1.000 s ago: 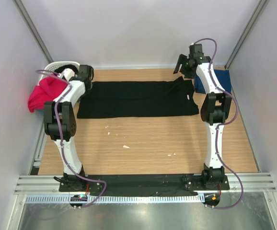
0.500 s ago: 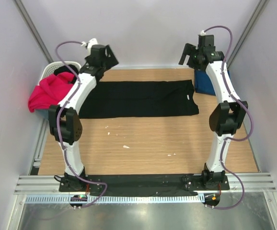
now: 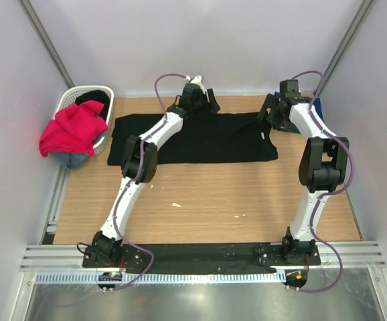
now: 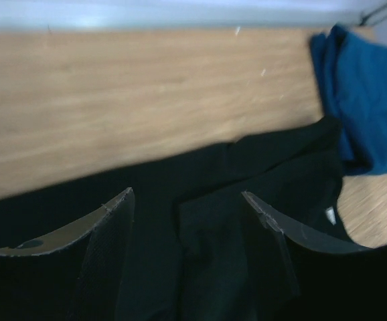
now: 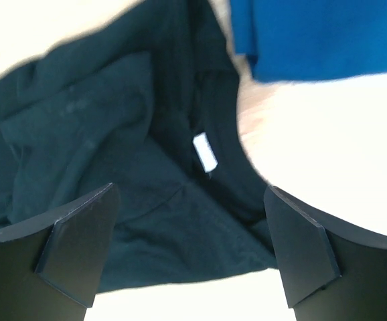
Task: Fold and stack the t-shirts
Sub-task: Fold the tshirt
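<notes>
The large black t-shirt (image 3: 193, 139) lies folded lengthwise along the far part of the table, collar end to the right. My left gripper (image 3: 203, 101) is open over the middle of its far edge; in the left wrist view (image 4: 187, 194) black cloth (image 4: 207, 241) lies under the open fingers. My right gripper (image 3: 268, 110) is open over the collar end (image 5: 180, 200), where a white label (image 5: 205, 152) shows. The navy blue shirt (image 3: 314, 107) lies at the far right, also in both wrist views (image 4: 364, 100) (image 5: 321, 33). The magenta-red shirt (image 3: 73, 127) hangs over the basket.
A white lattice laundry basket (image 3: 103, 93) stands at the far left with dark cloth inside. Small white scraps (image 3: 176, 204) lie on the wooden table (image 3: 213, 194). Grey walls close in on three sides.
My left arm swung right from the basket side to the middle of the black shirt's far edge. My right arm shifted a little at about the same height to the collar end.
</notes>
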`<act>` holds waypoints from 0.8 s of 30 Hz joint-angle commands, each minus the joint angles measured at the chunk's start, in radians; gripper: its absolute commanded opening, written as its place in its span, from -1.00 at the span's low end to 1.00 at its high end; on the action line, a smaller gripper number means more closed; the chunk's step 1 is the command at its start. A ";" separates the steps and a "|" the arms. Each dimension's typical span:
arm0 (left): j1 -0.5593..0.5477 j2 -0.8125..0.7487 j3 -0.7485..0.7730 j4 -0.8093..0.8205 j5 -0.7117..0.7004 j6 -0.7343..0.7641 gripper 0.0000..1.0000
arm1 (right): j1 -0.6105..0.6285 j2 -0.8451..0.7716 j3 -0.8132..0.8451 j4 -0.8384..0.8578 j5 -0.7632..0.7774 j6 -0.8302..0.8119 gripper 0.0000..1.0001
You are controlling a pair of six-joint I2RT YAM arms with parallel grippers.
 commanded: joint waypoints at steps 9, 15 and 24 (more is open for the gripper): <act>-0.025 0.050 0.023 0.089 0.087 -0.147 0.11 | -0.071 0.004 -0.025 0.174 -0.097 0.037 0.65; -0.035 0.069 0.011 0.094 0.094 -0.178 0.06 | -0.072 0.016 -0.054 0.246 -0.224 0.052 0.44; -0.050 0.066 -0.020 0.052 0.065 -0.173 0.01 | -0.072 0.031 -0.084 0.266 -0.246 0.069 0.40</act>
